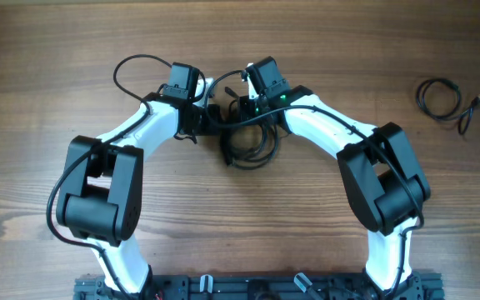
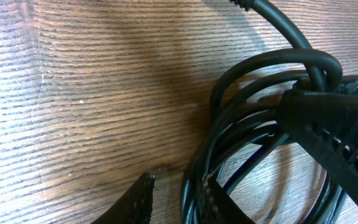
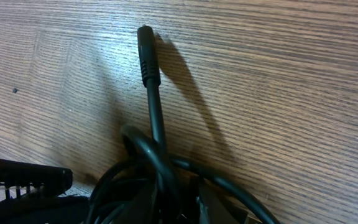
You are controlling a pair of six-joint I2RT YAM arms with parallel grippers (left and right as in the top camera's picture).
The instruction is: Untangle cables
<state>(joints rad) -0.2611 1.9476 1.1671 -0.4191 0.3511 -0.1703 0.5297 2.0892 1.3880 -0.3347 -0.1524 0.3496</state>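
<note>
Progress: early to middle, as judged.

- One loose coil (image 1: 442, 97) is seen lying by itself on the table (image 1: 73, 50), well apart from both sets of fingers, far out past the right arm. It is touched by nothing. This cable is counted as already separated.
- The cable bundle (image 1: 252, 142) is found between the two grippers, where the arms meet. Several black loops are crossed over one another and no strand has been drawn free. This is the part left to do.
- Left gripper (image 2: 173, 202): the fingers are set narrow. Strands of the bundle are seen right against the inner finger and curving away beyond the tips. Whether any strand is pinched cannot be told from the wrist view.
- Right gripper (image 3: 176, 205): only the finger ends are seen at the lower edge of its wrist view. A plug-ended cord (image 3: 156, 118) rises from between them, under a loop of the bundle and out ahead of the tips. It appears to be clamped. Its plug end (image 3: 145, 46) lies on bare wood, well ahead of the fingertips and clear of the knot.

Judgement: one free end has been singled out. The loops behind the fingers remain wound together, so most of the separating is not yet done.
</note>
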